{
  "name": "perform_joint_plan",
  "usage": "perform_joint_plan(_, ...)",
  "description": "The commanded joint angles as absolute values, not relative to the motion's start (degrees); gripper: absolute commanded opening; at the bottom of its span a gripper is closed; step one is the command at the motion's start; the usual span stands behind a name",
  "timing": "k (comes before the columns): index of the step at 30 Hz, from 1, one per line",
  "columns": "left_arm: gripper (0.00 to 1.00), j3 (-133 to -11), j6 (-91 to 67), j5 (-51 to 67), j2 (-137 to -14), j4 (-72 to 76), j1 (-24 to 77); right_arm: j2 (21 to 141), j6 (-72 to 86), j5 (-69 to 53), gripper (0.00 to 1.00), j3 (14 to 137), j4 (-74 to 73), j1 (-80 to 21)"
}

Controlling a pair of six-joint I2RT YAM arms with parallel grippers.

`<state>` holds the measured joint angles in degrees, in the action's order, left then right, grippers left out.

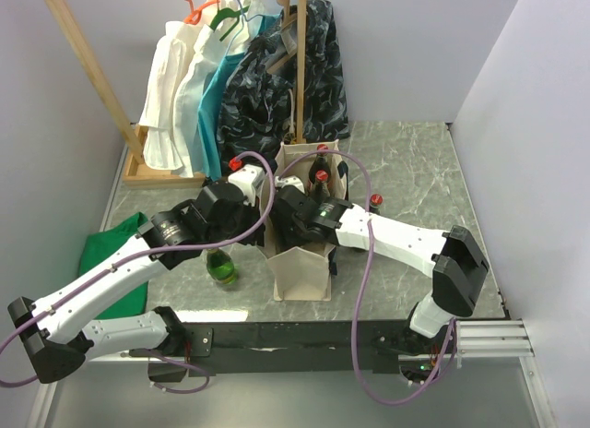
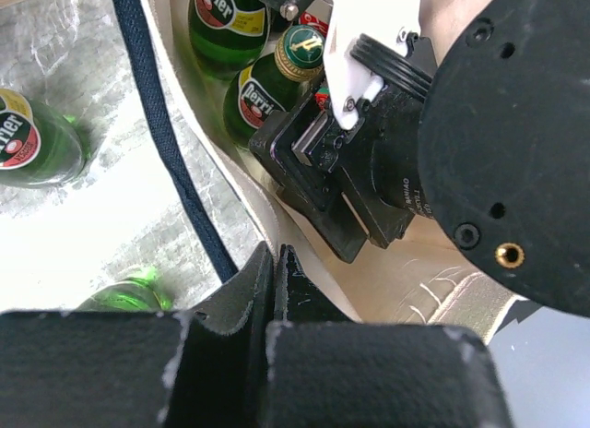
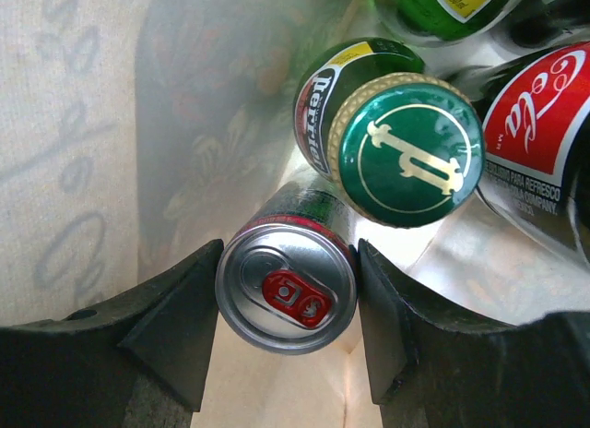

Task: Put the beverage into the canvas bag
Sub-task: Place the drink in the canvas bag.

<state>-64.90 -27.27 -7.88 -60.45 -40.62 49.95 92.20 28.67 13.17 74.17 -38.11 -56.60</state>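
Observation:
The beverage, a silver can point(image 3: 286, 294) with a red tab, hangs upright inside the canvas bag point(image 1: 302, 271). My right gripper point(image 3: 290, 255) is shut on it, one pad against each side. The bag's cream inner wall point(image 3: 74, 124) rises to the left of the can. A green Perrier bottle point(image 3: 410, 151) and a Coca-Cola bottle point(image 3: 539, 114) stand in the bag right beside the can. My left gripper point(image 2: 274, 255) is shut on the bag's cream rim point(image 2: 212, 170), next to its navy trim point(image 2: 161, 133). From above, the right gripper point(image 1: 293, 220) reaches down into the bag's mouth.
A green bottle point(image 1: 219, 267) stands on the table left of the bag. A red-capped bottle point(image 1: 375, 203) stands to its right. A green cloth point(image 1: 111, 248) lies at the left edge. A wooden rack of hanging clothes point(image 1: 230, 77) fills the back left.

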Motion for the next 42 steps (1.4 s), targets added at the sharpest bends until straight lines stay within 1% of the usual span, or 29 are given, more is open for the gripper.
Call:
perform_joint_plan(1,0.01,-67.15,-27.25,-10.11,-58.80,-41.13,50.10,91.93,29.00,12.83,0.00,74.18,-34.28,-55.99)
perform_joint_plan(13,0.01,-66.88,-27.60,-10.11,-58.80,-40.87,50.19,92.11,28.57,12.22,0.00,74.53,-34.10,-55.99)
perform_joint_plan(14,0.01,-66.80,-27.60,-10.02,-58.89,-40.87,50.19,92.11,28.56,12.22,0.01,74.53,-34.19,-55.99)
perform_joint_plan(17,0.01,-66.71,-27.60,-10.02,-58.80,-40.78,50.19,91.67,28.39,11.96,0.14,74.62,-34.01,-55.99)
perform_joint_plan(18,0.01,-66.71,-27.60,-10.02,-58.80,-40.69,50.19,91.67,28.39,11.95,0.21,74.53,-33.84,-56.07)
perform_joint_plan(20,0.01,-66.71,-27.60,-10.11,-58.80,-40.87,50.10,91.14,28.30,12.04,0.29,74.44,-33.66,-55.99)
perform_joint_plan(21,0.01,-66.62,-27.60,-10.11,-58.89,-40.78,50.18,91.06,28.30,12.13,0.35,74.53,-33.75,-55.99)
perform_joint_plan(22,0.01,-66.53,-27.60,-10.11,-58.80,-40.78,50.19,90.88,28.21,12.22,0.38,74.62,-33.66,-55.99)
perform_joint_plan(23,0.02,-66.53,-27.68,-10.11,-58.71,-40.69,50.19,90.79,28.21,12.30,0.43,74.53,-33.66,-55.99)
perform_joint_plan(26,0.03,-66.09,-27.42,-10.46,-58.89,-40.87,50.27,90.62,28.04,12.30,0.50,74.88,-33.75,-56.07)
perform_joint_plan(32,0.03,-66.18,-26.98,-11.16,-59.33,-41.66,50.27,89.39,27.86,11.78,0.57,74.71,-33.14,-56.07)
perform_joint_plan(42,0.03,-66.62,-26.46,-10.99,-59.94,-41.31,50.27,87.02,27.25,12.22,0.64,74.88,-32.87,-55.99)
